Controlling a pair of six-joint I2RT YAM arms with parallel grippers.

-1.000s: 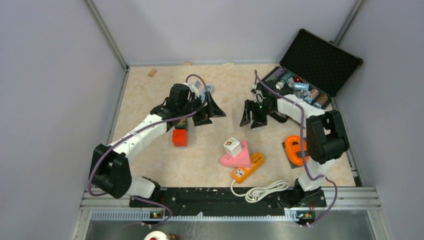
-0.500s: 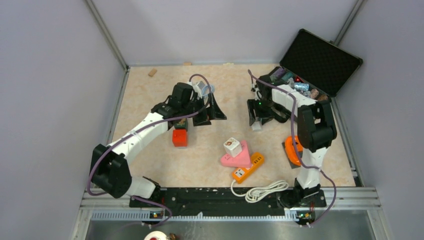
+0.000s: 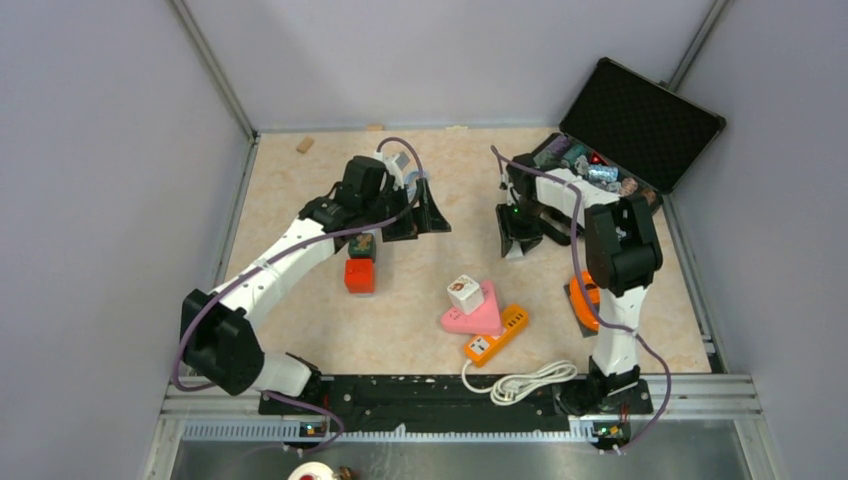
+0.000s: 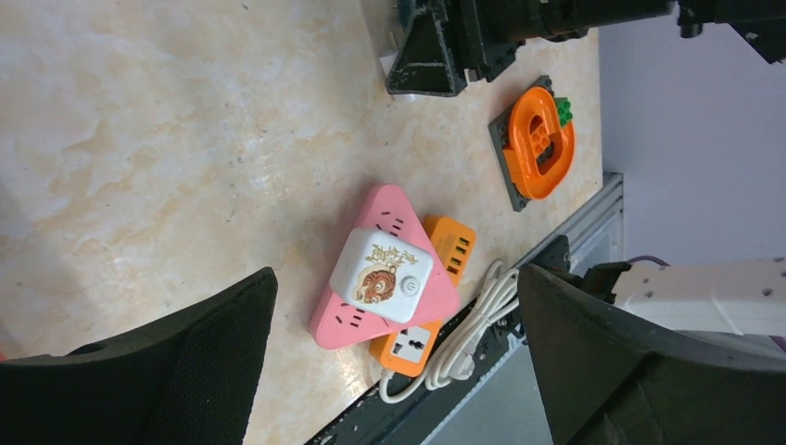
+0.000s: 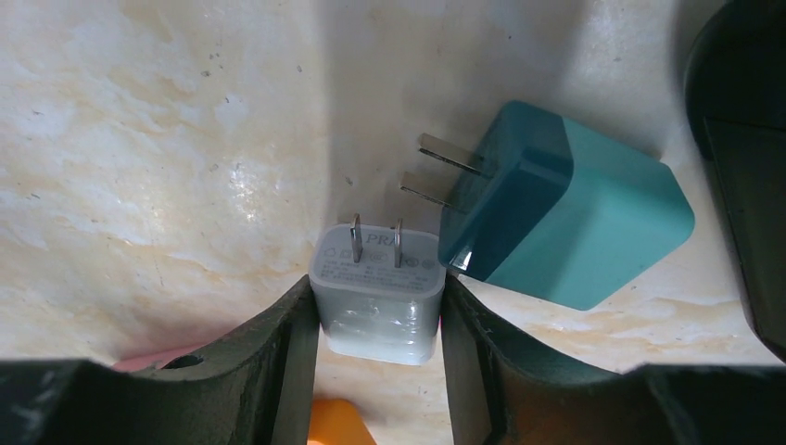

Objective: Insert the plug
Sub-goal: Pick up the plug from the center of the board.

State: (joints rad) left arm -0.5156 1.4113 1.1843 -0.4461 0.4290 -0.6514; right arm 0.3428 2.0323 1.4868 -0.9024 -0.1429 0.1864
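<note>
Robot lab test cell, not home or shop. Plain grey panel walls (image 3: 110, 200) on 3 sides, aluminium corner post (image 3: 212, 70), same profile in front frame (image 3: 450, 430). Left arm (image 3: 290, 255) and right arm (image 3: 625, 250) bolted to black base rail (image 3: 440, 392) at near edge of marble-pattern tabletop (image 3: 400, 330). Mixed test props lie about: orange power strip (image 3: 497, 335), pink triangular socket (image 3: 475, 318), red cube (image 3: 359, 276), open foam-lined black case (image 3: 640, 110) with small items.
</note>
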